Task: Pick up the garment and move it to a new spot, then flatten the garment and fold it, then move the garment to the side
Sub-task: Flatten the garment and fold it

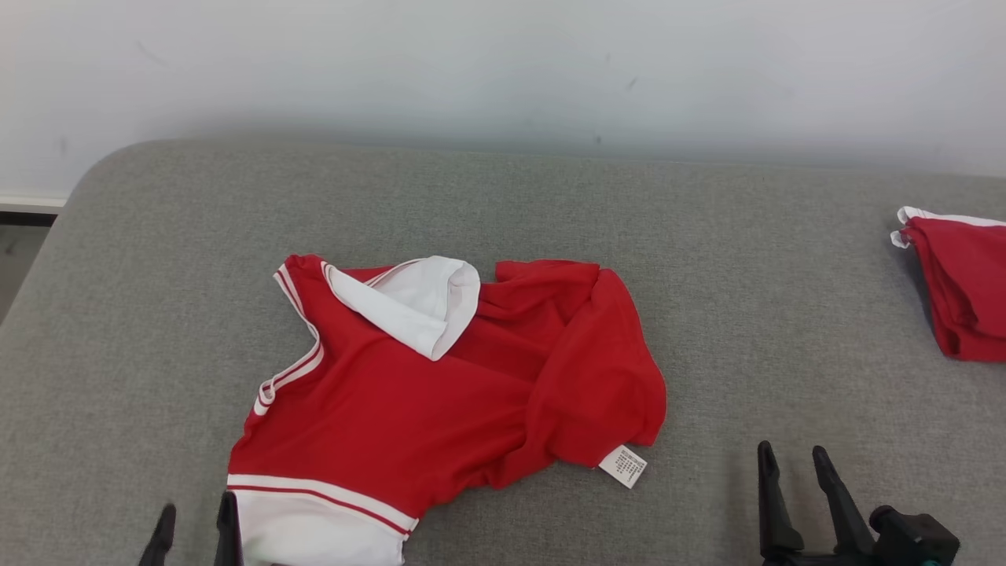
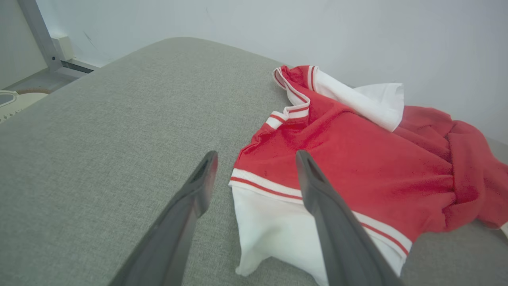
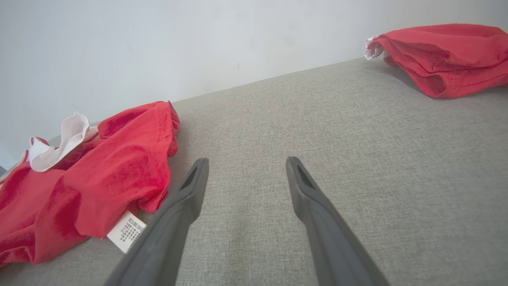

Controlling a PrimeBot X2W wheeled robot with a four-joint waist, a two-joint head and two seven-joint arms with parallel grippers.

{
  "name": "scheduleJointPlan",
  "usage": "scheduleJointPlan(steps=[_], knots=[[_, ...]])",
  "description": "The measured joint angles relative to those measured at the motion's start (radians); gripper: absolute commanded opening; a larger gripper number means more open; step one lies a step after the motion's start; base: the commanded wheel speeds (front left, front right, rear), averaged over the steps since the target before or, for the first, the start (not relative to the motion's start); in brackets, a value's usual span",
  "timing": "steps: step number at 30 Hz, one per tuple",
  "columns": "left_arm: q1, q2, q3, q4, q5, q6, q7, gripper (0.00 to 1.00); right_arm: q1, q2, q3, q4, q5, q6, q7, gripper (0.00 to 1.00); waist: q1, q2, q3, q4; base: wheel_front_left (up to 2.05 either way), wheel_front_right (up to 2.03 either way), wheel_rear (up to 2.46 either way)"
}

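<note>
The red garment [image 1: 440, 377] is lying in the middle of the grey padded table [image 1: 550, 204], a little toward 9 o'clock in the head view. It is not flat. Its half toward 3 o'clock is bunching over on itself, a white collar piece [image 1: 416, 303] is flipping up at its 12 o'clock edge, and a care label [image 1: 623, 466] is poking out at its 5 o'clock corner.

The left gripper [image 1: 198, 507] is sitting at 7 o'clock with its fingers spread, gripping nothing. In its wrist view, one finger is crossing in front of the white band [image 2: 274, 226] of the garment and the other is hanging over bare table. The right gripper [image 1: 791, 450] is waiting at 5 o'clock, likewise spread and empty, over bare cloth just beside the label. A second red garment [image 1: 963, 291] is resting folded at 3 o'clock, well apart.

Judging by this, the garment is already lying at its working spot and the flattening step is coming up. The next move is probably calling for the right gripper to pinch the bunched edge near the label and draw it toward 3 o'clock. Meanwhile the left gripper would be anchoring the white band at 7 o'clock, so the whole garment is not sliding along.
</note>
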Motion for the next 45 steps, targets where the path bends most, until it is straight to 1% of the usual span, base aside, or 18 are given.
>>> scheduleJointPlan(steps=[2, 3, 6, 8, 9, 14, 16, 22, 23, 24, 25, 26, 27, 30, 34, 40, 41, 45], knots=[[-0.018, -0.013, 0.006, 0.001, 0.019, -0.009, -0.048, 1.0, -0.003, 0.0, 0.011, 0.0, -0.003, 0.0, 0.0, 1.0, -0.0001, 0.0, -0.001, 0.007, 0.0, 0.0, 0.0], [-0.034, -0.026, 0.007, 0.002, 0.026, -0.022, -0.066, 1.0, -0.005, 0.0, 0.017, -0.001, -0.003, 0.0, 0.0, 1.0, -0.0001, -0.0001, -0.001, 0.01, 0.0, 0.0, 0.0], [-0.064, -0.042, -0.002, 0.041, 0.095, -0.048, -0.085, 1.0, -0.025, -0.001, 0.047, 0.012, -0.003, 0.0, 0.0, 1.0, 0.0, 0.0, -0.002, 0.019, 0.0, 0.0, 0.0], [-0.083, -0.083, 0.026, 0.045, 0.122, -0.064, -0.089, 1.0, -0.044, 0.001, 0.079, 0.037, -0.003, 0.0, 0.0, 1.0, -0.0001, -0.0001, -0.005, 0.023, 0.0, 0.0, 0.0], [-0.096, -0.102, 0.039, 0.037, 0.161, -0.076, -0.089, 1.0, -0.052, 0.001, 0.092, 0.051, -0.003, 0.0, 0.0, 1.0, 0.0, 0.0, -0.006, 0.024, 0.0, 0.0, 0.0], [-0.1, -0.191, 0.101, 0.033, 0.288, -0.125, -0.091, 1.0, -0.132, 0.0, 0.149, 0.183, -0.002, 0.0, 0.0, 1.0, 0.0, 0.0, -0.012, 0.028, 0.0, 0.0, 0.0], [-0.1, -0.219, 0.118, 0.04, 0.308, -0.143, -0.091, 1.0, -0.17, -0.002, 0.172, 0.239, 0.005, 0.0, 0.0, 1.0, 0.0, 0.0, -0.014, 0.032, 0.0, 0.0, 0.0], [-0.112, -0.257, 0.133, 0.069, 0.352, -0.175, -0.09, 1.0, -0.259, -0.02, 0.236, 0.39, 0.046, 0.0, 0.0, 1.0, 0.0, 0.0, -0.019, 0.06, 0.0, 0.0, 0.0], [-0.117, -0.259, 0.134, 0.07, 0.354, -0.178, -0.091, 1.0, -0.273, -0.021, 0.245, 0.417, 0.056, 0.0, 0.0, 0.93, 0.0, 0.0, -0.019, 0.065, 0.0, 0.0, 0.0], [-0.119, -0.261, 0.135, 0.072, 0.357, -0.183, -0.091, 1.0, -0.286, -0.021, 0.252, 0.438, 0.074, 0.0, 0.0, 0.47, 0.0, 0.0, -0.019, 0.071, 0.0, 0.0, 0.0], [-0.119, -0.264, 0.135, 0.074, 0.359, -0.183, -0.091, 1.0, -0.295, -0.022, 0.263, 0.458, 0.088, 0.0, 0.0, 0.29, 0.0, 0.0, -0.019, 0.075, 0.0, 0.0, 0.0], [-0.119, -0.266, 0.136, 0.078, 0.359, -0.184, -0.091, 1.0, -0.308, -0.022, 0.277, 0.477, 0.098, 0.0, 0.0, 0.09, -0.0001, 0.0, -0.019, 0.079, 0.0, 0.0, 0.0], [-0.119, -0.268, 0.137, 0.082, 0.359, -0.185, -0.091, 1.0, -0.316, -0.024, 0.286, 0.49, 0.105, 0.0, 0.0, 0.0, -0.0001, 0.0, -0.019, 0.081, 0.0, 0.0, 0.0], [-0.12, -0.27, 0.137, 0.088, 0.36, -0.192, -0.091, 1.0, -0.334, -0.035, 0.299, 0.497, 0.127, 0.0, 0.0, 0.0, 0.0, 0.0, -0.019, 0.082, 0.0, 0.0, 0.0], [-0.12, -0.272, 0.133, 0.096, 0.355, -0.192, -0.091, 1.0, -0.317, -0.069, 0.298, 0.446, 0.146, 0.0, 0.0, 0.0, 0.0, 0.0, -0.025, 0.072, 0.0, 0.0, 0.0], [-0.115, -0.272, 0.134, 0.107, 0.343, -0.193, -0.091, 1.0, -0.181, -0.13, 0.284, 0.241, 0.168, 0.0, 0.0, 0.0, -0.0001, -0.0001, -0.037, 0.046, 0.0, 0.0, 0.0], [-0.115, -0.272, 0.144, 0.107, 0.339, -0.193, -0.091, 1.0, -0.13, -0.16, 0.286, 0.169, 0.171, 0.0, 0.0, 0.0, -0.0001, 0.0, -0.039, 0.032, 0.0, 0.0, 0.0], [-0.114, -0.272, 0.156, 0.109, 0.336, -0.193, -0.09, 1.0, -0.023, -0.217, 0.297, 0.039, 0.198, 0.0, 0.0, 0.0, -0.0001, 0.0, -0.04, 0.003, 0.0, 0.0, 0.0]])
